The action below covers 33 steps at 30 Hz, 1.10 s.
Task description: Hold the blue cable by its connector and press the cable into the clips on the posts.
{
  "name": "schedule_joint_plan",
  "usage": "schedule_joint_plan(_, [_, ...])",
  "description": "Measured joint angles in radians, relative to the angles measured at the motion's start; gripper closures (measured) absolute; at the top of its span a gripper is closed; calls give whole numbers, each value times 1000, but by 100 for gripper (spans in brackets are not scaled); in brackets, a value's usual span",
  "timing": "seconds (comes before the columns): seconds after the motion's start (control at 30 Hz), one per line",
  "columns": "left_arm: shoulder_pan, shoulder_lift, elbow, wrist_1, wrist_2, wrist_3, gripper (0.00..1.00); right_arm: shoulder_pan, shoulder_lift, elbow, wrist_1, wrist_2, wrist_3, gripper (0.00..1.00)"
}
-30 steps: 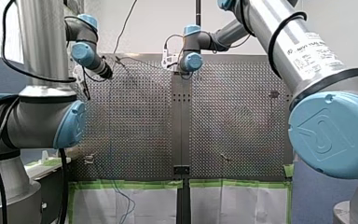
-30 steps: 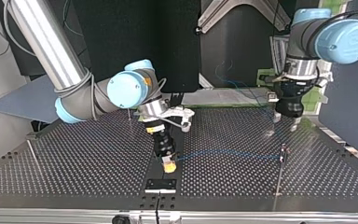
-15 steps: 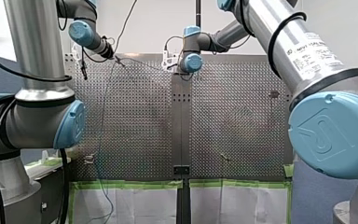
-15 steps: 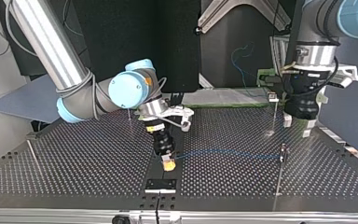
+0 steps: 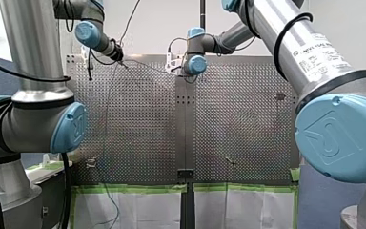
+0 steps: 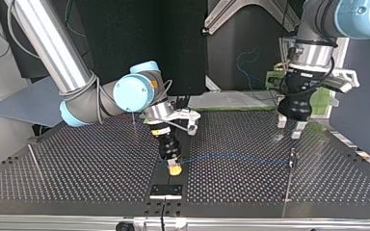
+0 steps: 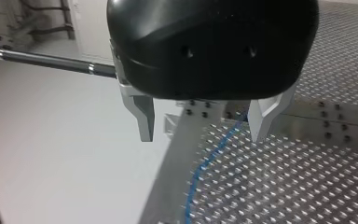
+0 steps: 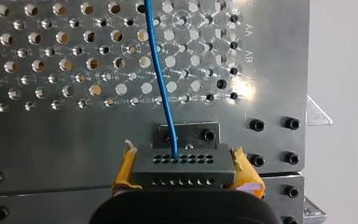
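1. While it bears all the rest, the perforated table has cable strung over it only on one side of the connector, the side toward my left arm.
2. My left gripper hangs well apart from the connector, over the cable's run. Its metal fingers are spread wide with nothing between them, and the cable passes underneath, nearer one finger.
3. My right gripper is clamped on the connector itself, with its yellow pads pressing the two ends. The holding step looks done.
4. The blue cable leaves the connector and runs fairly straight to the clip post, then on toward my left gripper.
5. The clip post stands well apart from the connector. The cable meets its top, but whether it is seated in the clip is too small to tell. I judge this to be the clip now in work.
6. The nearer post and the farther post stand on the connector's other side, with no cable at either. If the route takes them in, they are still to do.
7. The connector is a grey block with two rows of holes, and the cable comes out of the upper row.
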Motion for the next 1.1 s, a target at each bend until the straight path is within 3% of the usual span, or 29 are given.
schedule_joint_plan(0.43, [-12,-39,3,2,-83,96,0,0,1,0,1,0,-1,84])
schedule_joint_plan(0.73, [-11,-40,6,42,-86,116,0,-1,2,0,0,0,-2,84])
schedule_joint_plan(1.1, [-12,-40,19,46,-106,123,0,0,3,0,1,0,-3,84])
